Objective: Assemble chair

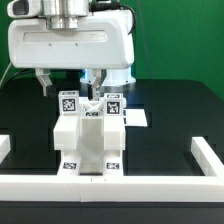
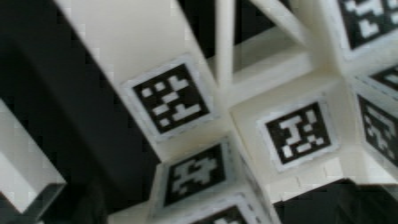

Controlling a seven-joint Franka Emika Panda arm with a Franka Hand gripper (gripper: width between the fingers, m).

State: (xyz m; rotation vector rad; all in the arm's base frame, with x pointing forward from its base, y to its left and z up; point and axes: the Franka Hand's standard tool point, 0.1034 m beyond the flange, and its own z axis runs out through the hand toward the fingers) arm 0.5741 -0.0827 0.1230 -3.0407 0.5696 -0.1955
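The chair (image 1: 90, 140) stands partly built in the middle of the black table: a chunky matte white body with square tags on its front feet and two tagged posts on top, one at the exterior view's left (image 1: 67, 101) and one at its right (image 1: 113, 102). My gripper (image 1: 68, 86) hangs just above the left post with its fingers apart, one on each side and nothing between them. The wrist view shows the chair's white blocks and several tags (image 2: 175, 98) very close up; my fingertips are not clear there.
Long plain white border bars run along the front (image 1: 110, 183), the exterior view's left (image 1: 5, 148) and its right (image 1: 208, 155). The marker board (image 1: 137, 118) lies flat behind the chair on the right. A green wall stands behind.
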